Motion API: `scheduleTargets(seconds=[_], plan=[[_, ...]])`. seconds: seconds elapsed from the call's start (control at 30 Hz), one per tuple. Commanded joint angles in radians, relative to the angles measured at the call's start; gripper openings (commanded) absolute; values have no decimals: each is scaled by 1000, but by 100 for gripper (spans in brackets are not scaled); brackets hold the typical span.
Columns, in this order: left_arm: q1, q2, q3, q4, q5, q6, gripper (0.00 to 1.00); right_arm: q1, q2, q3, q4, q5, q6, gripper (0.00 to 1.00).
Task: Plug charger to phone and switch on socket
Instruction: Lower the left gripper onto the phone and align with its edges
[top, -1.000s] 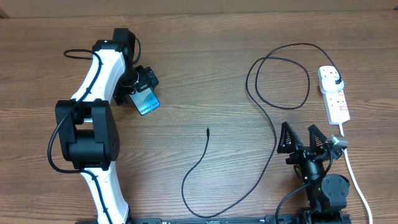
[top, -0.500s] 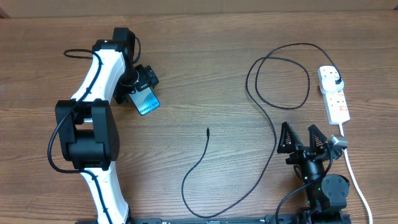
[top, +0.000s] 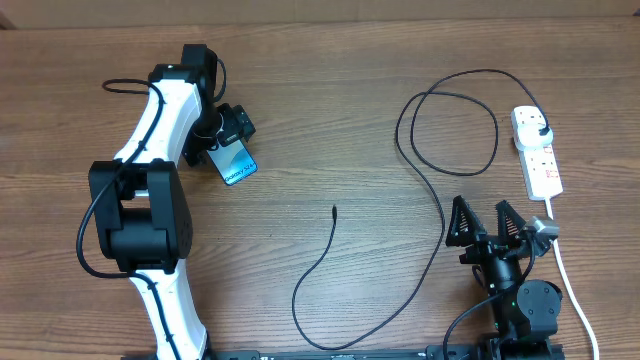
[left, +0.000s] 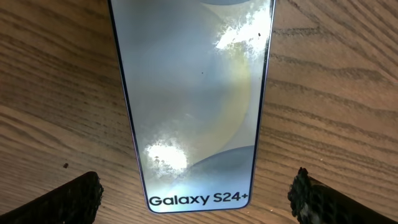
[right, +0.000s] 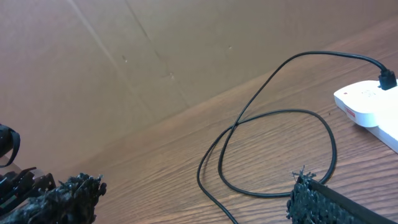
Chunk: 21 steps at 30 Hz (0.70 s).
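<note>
Closest to me, at the near right edge of the brown wood-grain tabletop (top: 330, 120), the right end effector (top: 480, 203) sits with its two black fingers spread wide and nothing between them. Just left of it the long thin black charger cable (top: 478, 71) sags into a curve by the near edge. One branch climbs to its small connector tip (top: 334, 210), which lies bare on the wood near the middle and points away from me. The other branch rises past the right end effector into a wide loop farther back. Over on the left, further in, lies the slim smartphone with the cyan-blue screen (top: 236, 163), flat and face up. Its long axis runs on a diagonal, the end with the dark lettering pointing toward me and the centre, the other end tucked under the left end effector (left: 198, 180). From the wrist view the screen looks pale and glary with "Galaxy S24+" printed at its end, and the black fingers stand wide on either side, clear of its edges. Farthest right is the white oblong power strip (top: 540, 165) with reddish marks. Its length runs near to far, its white cord (top: 565, 270) trails back toward me, and the cable's black plug (top: 541, 127) sits at its far end.
</note>
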Motion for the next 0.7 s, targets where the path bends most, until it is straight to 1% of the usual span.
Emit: scheduleTargets(seconds=[0.0, 0.3, 0.67], plan=[[2, 13, 8, -1, 5, -36, 100, 5, -2, -10, 7, -1, -6, 100], [2, 13, 7, -26, 3, -159, 100, 5, -2, -10, 8, -1, -6, 100], [2, 13, 6, 0, -14, -164, 100, 5, -2, -10, 8, -1, -6, 100]])
